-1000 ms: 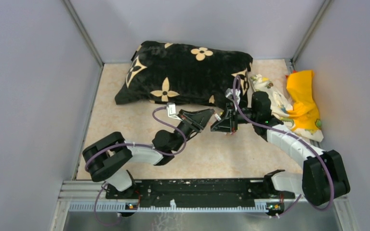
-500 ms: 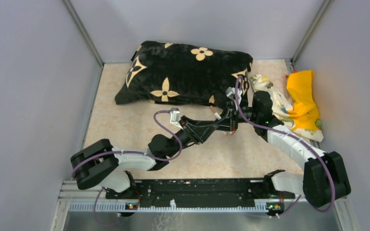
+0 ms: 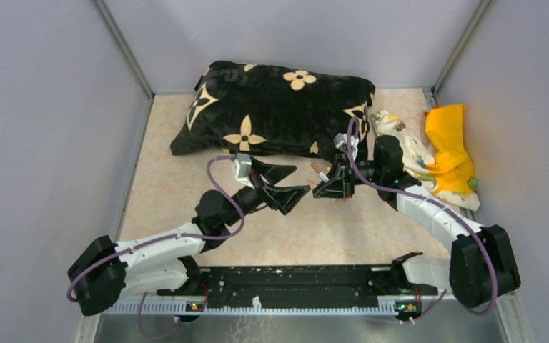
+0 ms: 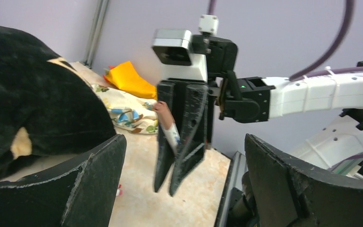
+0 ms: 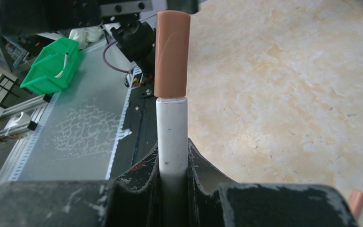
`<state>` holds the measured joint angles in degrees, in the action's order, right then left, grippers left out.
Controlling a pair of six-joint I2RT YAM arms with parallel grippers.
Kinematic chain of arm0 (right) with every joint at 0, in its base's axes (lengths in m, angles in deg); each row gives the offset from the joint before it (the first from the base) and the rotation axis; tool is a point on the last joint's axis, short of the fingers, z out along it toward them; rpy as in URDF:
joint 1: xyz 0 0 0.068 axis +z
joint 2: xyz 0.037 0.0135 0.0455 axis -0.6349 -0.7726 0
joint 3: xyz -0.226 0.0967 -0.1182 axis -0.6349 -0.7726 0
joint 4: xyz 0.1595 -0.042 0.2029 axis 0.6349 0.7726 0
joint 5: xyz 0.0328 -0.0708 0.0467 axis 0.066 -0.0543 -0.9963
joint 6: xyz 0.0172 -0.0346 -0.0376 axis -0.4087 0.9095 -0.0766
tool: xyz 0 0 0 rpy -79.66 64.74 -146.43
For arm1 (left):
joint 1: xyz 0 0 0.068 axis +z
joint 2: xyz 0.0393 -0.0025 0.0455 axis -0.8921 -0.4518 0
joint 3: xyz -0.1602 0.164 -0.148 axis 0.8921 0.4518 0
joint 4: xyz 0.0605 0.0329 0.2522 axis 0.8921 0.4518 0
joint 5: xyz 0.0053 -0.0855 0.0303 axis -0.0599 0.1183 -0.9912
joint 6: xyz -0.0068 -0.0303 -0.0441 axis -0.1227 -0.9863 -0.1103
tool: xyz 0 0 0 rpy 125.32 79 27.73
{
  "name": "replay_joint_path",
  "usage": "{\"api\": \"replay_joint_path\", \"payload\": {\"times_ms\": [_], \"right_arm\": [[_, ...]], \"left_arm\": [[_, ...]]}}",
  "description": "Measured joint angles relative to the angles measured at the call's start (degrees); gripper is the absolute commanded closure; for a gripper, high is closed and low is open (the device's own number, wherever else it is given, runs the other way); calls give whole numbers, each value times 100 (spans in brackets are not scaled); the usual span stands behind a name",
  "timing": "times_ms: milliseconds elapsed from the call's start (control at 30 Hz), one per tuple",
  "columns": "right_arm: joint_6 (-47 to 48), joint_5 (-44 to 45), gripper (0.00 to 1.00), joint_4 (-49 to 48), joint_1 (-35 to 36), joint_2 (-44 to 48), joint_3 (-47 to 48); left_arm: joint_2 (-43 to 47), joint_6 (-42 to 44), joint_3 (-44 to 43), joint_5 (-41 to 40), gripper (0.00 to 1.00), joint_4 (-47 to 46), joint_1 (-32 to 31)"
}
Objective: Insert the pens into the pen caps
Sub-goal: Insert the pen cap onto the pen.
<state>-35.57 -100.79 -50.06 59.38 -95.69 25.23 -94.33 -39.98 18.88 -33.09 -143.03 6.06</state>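
At 3 o'clock, right gripper [image 3: 318, 189]: clamps pen [image 5: 172, 142], cap [image 5: 172, 54] seated.
Left gripper [image 3: 302, 180], 9 o'clock: wide, empty.
Next: likely left gripper back to cap.

Left pincer [image 3: 302, 179] now wide open, clear of capped pen [image 5: 172, 137]

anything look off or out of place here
The pen in the right gripper looks straight, its cap seated in line. Only oddity: a loose pinkish piece, likely another cap, lies alone on the table at the corner of the right wrist view.
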Motion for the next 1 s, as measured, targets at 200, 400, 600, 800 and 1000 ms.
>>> {"api": "replay_joint_path", "payload": {"times_ms": [200, 400, 600, 800, 1000], "right_arm": [[101, -109, 100, 129, 0, -2, 37], [146, -173, 100, 157, 0, -83, 37], [175, -195, 100, 192, 0, -114, 39], [205, -197, 100, 234, 0, -114, 39], [212, -201, 100, 269, -2, -114, 39]], "left_arm": [[-166, -422, -299, 1368, 4, 330, 1128], [-654, -782, -730, 2138, 11, 286, 1300], [-1300, -1071, -1056, 2457, 19, -81, 1309], [-1784, -1244, -1276, 2542, 27, -304, 1309], [-2142, -1445, -1504, 2715, 44, -719, 1309]]}}
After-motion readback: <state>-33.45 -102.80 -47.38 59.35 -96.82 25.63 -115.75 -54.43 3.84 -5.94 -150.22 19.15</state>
